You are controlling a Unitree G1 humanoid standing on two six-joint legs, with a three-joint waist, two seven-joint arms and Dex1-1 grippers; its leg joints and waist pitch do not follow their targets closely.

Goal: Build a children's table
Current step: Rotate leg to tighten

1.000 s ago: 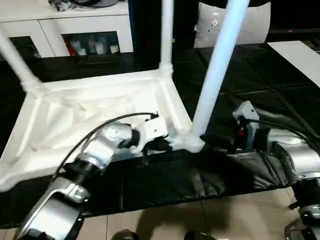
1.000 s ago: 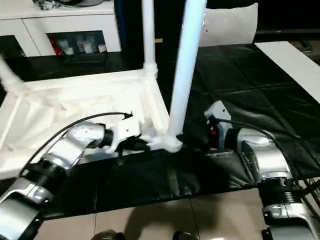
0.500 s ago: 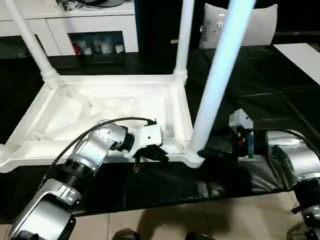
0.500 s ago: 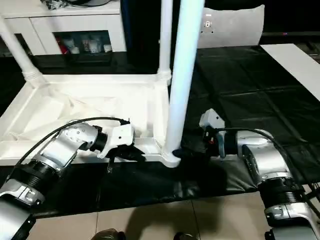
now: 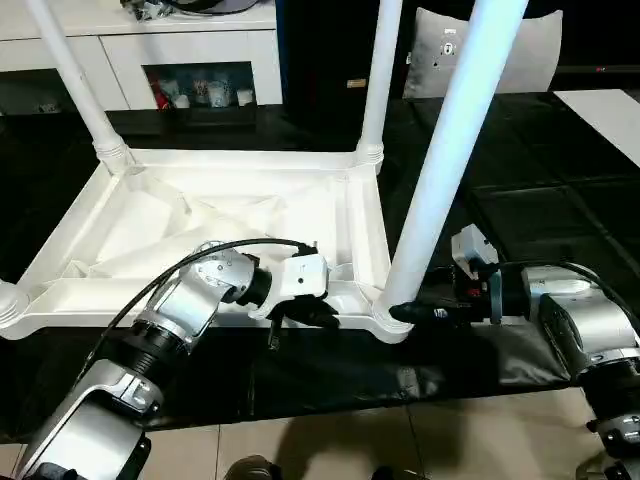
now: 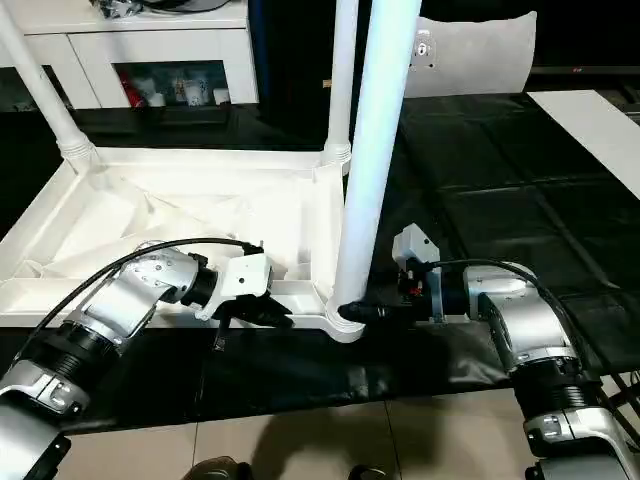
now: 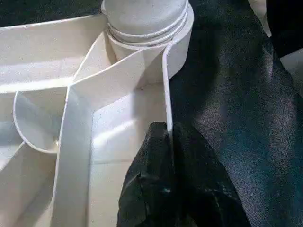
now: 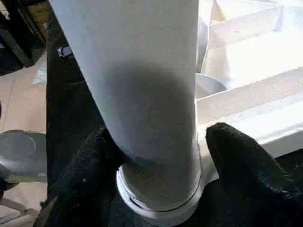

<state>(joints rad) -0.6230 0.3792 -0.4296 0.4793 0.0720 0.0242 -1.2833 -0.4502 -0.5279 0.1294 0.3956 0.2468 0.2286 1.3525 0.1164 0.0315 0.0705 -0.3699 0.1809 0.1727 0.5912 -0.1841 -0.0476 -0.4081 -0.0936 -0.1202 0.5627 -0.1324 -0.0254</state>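
White kids' table lies upside down on the black mat, ribbed underside up, w/ legs standing in the corner sockets. Behind it, a white cabinet. Nearest leg rises by the right gripper, fingers straddling its base w/ small gaps, not clamped afaict. Left gripper is pinched tight on the table's near rim.

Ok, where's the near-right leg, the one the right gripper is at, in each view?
Left eye: the leg rises right of centre from the near-right socket.
Right eye: centre.
Left wrist: its base, beyond the fingers.
Right wrist: fills the middle, between the fingers.
Shared landmark: that socket.
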